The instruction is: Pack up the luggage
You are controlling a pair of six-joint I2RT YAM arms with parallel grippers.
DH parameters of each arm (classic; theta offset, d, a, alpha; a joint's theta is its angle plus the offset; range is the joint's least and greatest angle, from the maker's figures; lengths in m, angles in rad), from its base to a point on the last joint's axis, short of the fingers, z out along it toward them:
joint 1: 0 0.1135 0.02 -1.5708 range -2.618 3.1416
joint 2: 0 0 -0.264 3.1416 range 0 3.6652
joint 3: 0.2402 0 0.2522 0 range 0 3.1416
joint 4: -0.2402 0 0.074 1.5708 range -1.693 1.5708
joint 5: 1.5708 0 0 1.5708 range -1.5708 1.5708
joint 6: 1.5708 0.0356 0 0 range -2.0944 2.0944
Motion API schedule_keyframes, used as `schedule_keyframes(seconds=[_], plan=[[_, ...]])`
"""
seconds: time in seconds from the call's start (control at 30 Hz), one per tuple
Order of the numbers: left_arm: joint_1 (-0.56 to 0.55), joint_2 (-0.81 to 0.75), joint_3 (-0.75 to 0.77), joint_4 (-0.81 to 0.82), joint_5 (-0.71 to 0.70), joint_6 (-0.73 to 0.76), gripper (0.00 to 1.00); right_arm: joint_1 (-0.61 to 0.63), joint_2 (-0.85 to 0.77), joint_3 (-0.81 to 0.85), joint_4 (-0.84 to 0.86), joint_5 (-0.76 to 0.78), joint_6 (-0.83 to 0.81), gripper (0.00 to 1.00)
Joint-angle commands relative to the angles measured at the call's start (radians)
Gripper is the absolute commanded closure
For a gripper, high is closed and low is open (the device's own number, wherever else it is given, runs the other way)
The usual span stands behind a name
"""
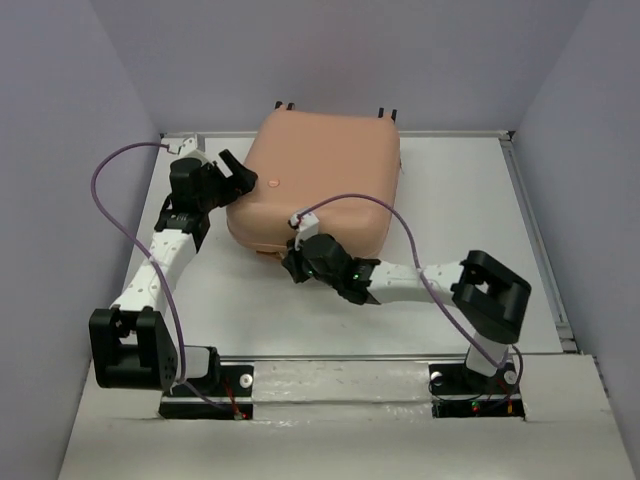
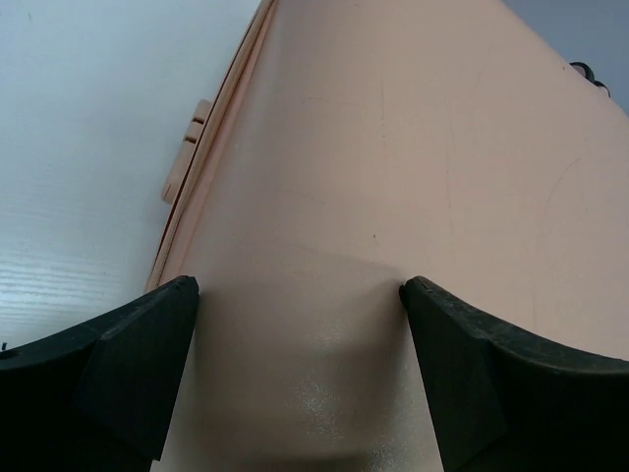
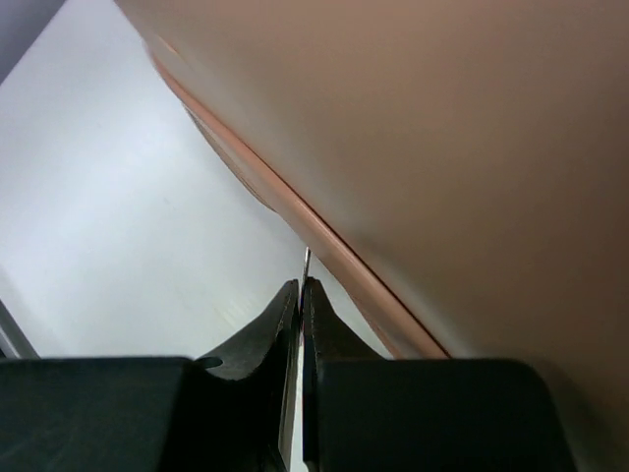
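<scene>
The peach-pink luggage (image 1: 320, 175) lies flat and closed on the white table, its dark wheels (image 1: 385, 113) at the far edge and a small dimple (image 1: 274, 182) on its shell. My left gripper (image 1: 240, 175) is open over the shell's left corner. In the left wrist view its fingertips (image 2: 300, 285) straddle bare shell (image 2: 393, 147) and hold nothing. My right gripper (image 1: 297, 262) is at the luggage's near edge. In the right wrist view it (image 3: 301, 285) is shut on a thin metal zipper pull (image 3: 307, 258) beside the shell's seam (image 3: 344, 256).
The white table (image 1: 450, 200) is boxed in by lavender walls on three sides. A side handle (image 2: 187, 147) sticks out of the luggage's left flank. Purple cables (image 1: 110, 200) loop from both arms. A metal rail (image 1: 340, 372) runs along the near edge between the arm bases.
</scene>
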Motion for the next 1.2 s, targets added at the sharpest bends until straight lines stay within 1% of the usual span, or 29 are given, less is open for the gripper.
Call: schedule_keyframes(seconds=[0.0,0.03,0.1,0.13,0.17,0.2,0.3,0.33,0.37,0.4,0.47,0.5,0.53,0.57,0.6,0.63,0.67,0.7,0.73,0.77,0.8,0.83,0.9,0.93,1.0,1.03,1.07,1.1,1.17], plan=[[-0.05,-0.006,0.022,-0.2,0.107,0.123,0.06,0.093,0.166,0.36,0.068,-0.353,-0.115,0.93],[-0.035,-0.016,0.015,-0.221,0.131,0.132,0.06,0.107,0.231,0.409,0.068,-0.374,-0.114,0.93],[-0.001,-0.027,-0.005,-0.223,0.157,0.142,0.06,0.119,0.296,0.533,0.099,-0.423,-0.08,0.93],[0.009,-0.033,-0.016,-0.238,0.124,0.16,0.06,0.119,0.333,0.552,0.126,-0.407,-0.041,0.93],[0.024,-0.036,-0.023,-0.24,0.116,0.163,0.06,0.119,0.344,0.554,0.159,-0.382,-0.022,0.93],[0.044,-0.041,-0.039,-0.223,0.152,0.162,0.08,0.119,0.35,0.538,0.229,-0.387,-0.004,0.93],[0.065,-0.055,-0.051,-0.192,0.191,0.142,0.08,0.119,0.33,0.5,0.275,-0.394,0.036,0.93],[0.065,-0.053,-0.053,-0.185,0.201,0.133,0.08,0.119,0.319,0.479,0.305,-0.431,0.04,0.93],[0.065,-0.049,-0.056,-0.171,0.209,0.119,0.08,0.119,0.304,0.468,0.311,-0.547,0.05,0.93],[0.065,-0.046,-0.062,-0.159,0.211,0.113,0.08,0.119,0.254,0.449,0.327,-0.59,0.061,0.93],[0.065,-0.052,-0.077,-0.139,0.194,0.102,0.08,0.129,0.169,0.329,0.301,-0.614,0.07,0.55],[0.065,-0.056,-0.08,-0.137,0.188,0.097,0.08,0.129,0.122,0.295,0.175,-0.597,0.051,0.35],[0.065,-0.061,-0.083,-0.135,0.182,0.094,0.08,0.129,0.071,0.267,0.084,-0.551,0.026,0.21],[0.065,-0.07,-0.089,-0.131,0.171,0.091,0.07,0.129,-0.034,0.209,-0.052,-0.438,-0.015,0.06],[0.064,-0.076,-0.091,-0.131,0.166,0.091,0.07,0.115,-0.09,0.177,-0.102,-0.378,-0.028,0.03],[0.064,-0.082,-0.094,-0.128,0.157,0.088,0.07,0.094,-0.206,0.106,-0.139,-0.273,-0.025,0.06],[0.064,-0.087,-0.097,-0.125,0.153,0.082,0.07,0.066,-0.266,0.065,-0.158,-0.238,-0.014,0.16],[0.058,-0.09,-0.099,-0.123,0.152,0.079,0.07,-0.028,-0.324,0.023,-0.179,-0.23,-0.002,0.36],[0.053,-0.091,-0.1,-0.122,0.148,0.074,0.07,-0.093,-0.431,-0.015,-0.192,-0.232,0.016,0.83],[0.047,-0.091,-0.102,-0.12,0.145,0.07,0.07,-0.164,-0.479,-0.047,-0.204,-0.197,0.056,0.93],[0.042,-0.093,-0.105,-0.119,0.142,0.068,0.07,-0.234,-0.521,-0.102,-0.243,-0.184,0.066,0.93],[0.029,-0.096,-0.109,-0.114,0.13,0.06,0.07,-0.359,-0.559,-0.123,-0.267,-0.166,0.07,0.93],[0.012,-0.104,-0.117,-0.109,0.116,0.051,0.07,-0.472,-0.635,-0.161,-0.316,-0.074,0.073,0.93],[-0.007,-0.114,-0.125,-0.103,0.099,0.036,0.07,-0.591,-0.642,-0.17,-0.325,-0.066,0.075,0.93],[-0.04,-0.131,-0.135,-0.099,0.076,0.019,0.07,-0.711,-0.627,-0.186,-0.324,-0.118,0.093,0.93],[-0.08,-0.144,-0.145,-0.088,0.044,0.014,0.07,-0.765,-0.603,-0.183,-0.315,-0.156,0.099,0.93],[-0.1,-0.15,-0.151,-0.071,0.033,0.001,0.07,-0.852,-0.566,-0.175,-0.305,-0.258,0.102,0.93],[-0.122,-0.153,-0.157,-0.065,0.025,-0.009,0.07,-0.882,-0.475,-0.16,-0.289,-0.303,0.101,0.93],[-0.18,-0.161,-0.184,-0.037,0.005,-0.029,0.07,-0.898,-0.375,-0.094,-0.265,-0.373,0.081,0.93]])
